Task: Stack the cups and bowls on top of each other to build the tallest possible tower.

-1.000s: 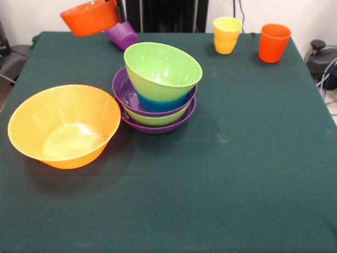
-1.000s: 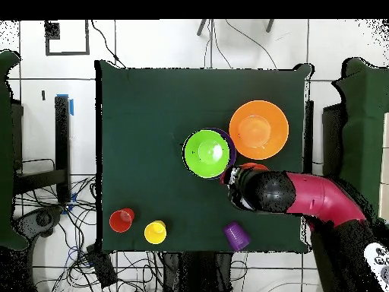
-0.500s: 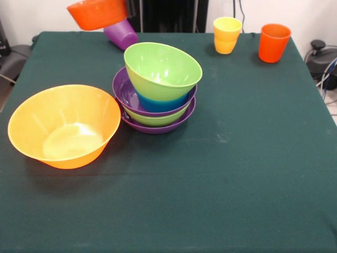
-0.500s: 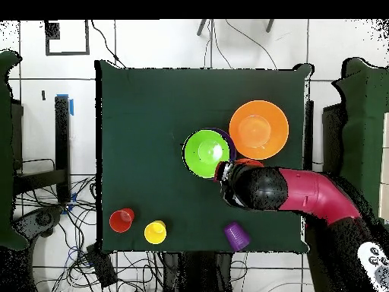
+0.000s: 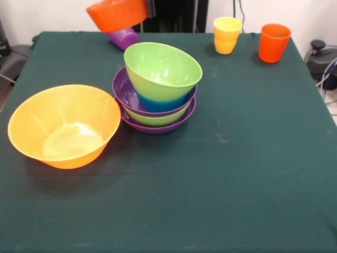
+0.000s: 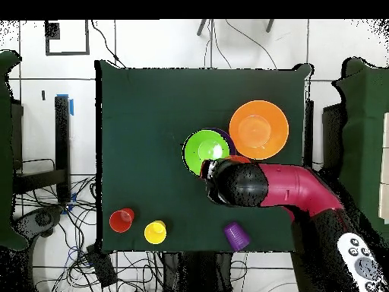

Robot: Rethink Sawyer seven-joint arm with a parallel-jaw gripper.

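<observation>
My gripper (image 5: 150,7) is shut on the rim of the small red-orange bowl (image 5: 116,14) and holds it tilted in the air at the table's far side, up and left of the tower. The tower (image 5: 157,87) is a purple, green, purple and blue pile with a tilted green bowl (image 5: 162,69) on top. The very large yellow-orange bowl (image 5: 64,125) stands left of it. The ribbed purple cup (image 5: 123,37) lies behind the held bowl. Two nested yellow-orange cups (image 5: 227,35) and the orange-red cup (image 5: 274,42) stand at the far right. In the overhead view my arm (image 6: 289,194) hides the gripper beside the green bowl (image 6: 203,151).
The table carries a dark green cloth (image 5: 237,174). Cables and dark equipment (image 5: 321,58) lie off its right edge. In the overhead view the purple cup (image 6: 236,235), yellow cup (image 6: 155,231) and red cup (image 6: 121,220) stand along the bottom edge.
The gripper has carried the red-orange bowl to the right in the front view, nearer the tower. In the overhead view the arm's head has slid left to the green bowl's edge.
</observation>
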